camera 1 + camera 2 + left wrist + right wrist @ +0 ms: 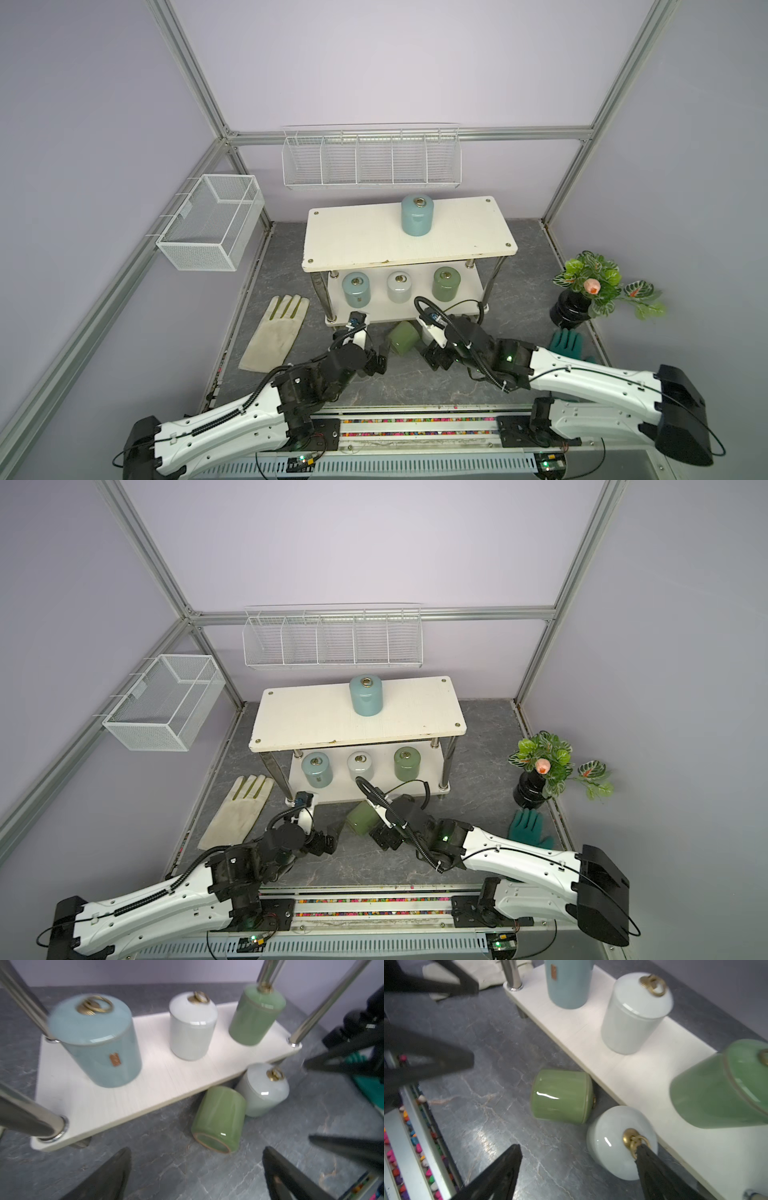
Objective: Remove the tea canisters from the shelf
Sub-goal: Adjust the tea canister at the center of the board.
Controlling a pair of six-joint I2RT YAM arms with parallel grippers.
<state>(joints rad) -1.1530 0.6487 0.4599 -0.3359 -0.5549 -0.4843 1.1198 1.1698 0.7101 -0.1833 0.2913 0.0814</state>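
Observation:
The cream two-tier shelf [361, 239] carries one pale blue tea canister [417, 216] on top. Its lower board [166, 1084] holds a pale blue [97, 1043], a white [192, 1028] and an olive green canister [255, 1016]. On the floor in front, a second green canister [402, 338] lies on its side beside an upright white one [612, 1147], which the right arm hides in both top views. My left gripper [196, 1157] is open just short of the fallen canister. My right gripper [579, 1149] is open, with its fingertips still short of the white canister's brass ring.
A cream glove [276, 332] lies left of the shelf and a teal glove [565, 340] lies on the right. A black pot with a plant [573, 309] stands at the right wall. A mesh basket [212, 224] and a wire rack [370, 160] hang on the walls.

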